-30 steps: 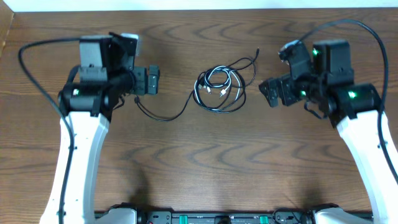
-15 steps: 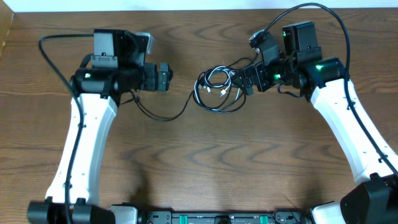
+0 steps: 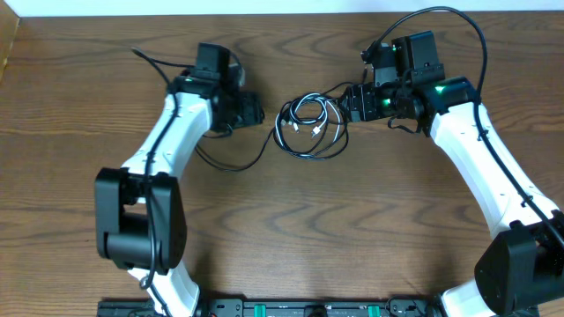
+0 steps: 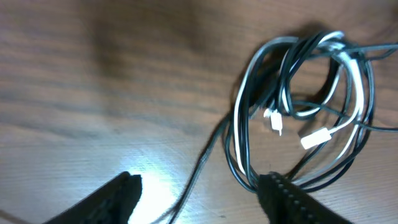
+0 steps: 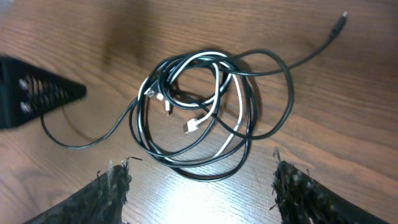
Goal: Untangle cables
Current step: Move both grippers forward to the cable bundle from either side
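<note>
Over the last second we have swung both arms inward, so the left gripper (image 4: 199, 183) and the right gripper (image 5: 202, 168) now flank the cables (image 3: 308, 128). These lie in one tangled coil of black and white at the middle of the worktop (image 3: 282, 229). Both grippers gape wide and hold nothing, so we judge the approach is done but no untangling has begun, and a first grasp on a strand comes next.

The overhead view is sharp and evenly lit, with faint shadows on the table (image 3: 282, 220). The left wrist view is blurred, with white glare at lower left. The right wrist view is crisper, with glare at bottom centre below the cables (image 5: 214, 99).
</note>
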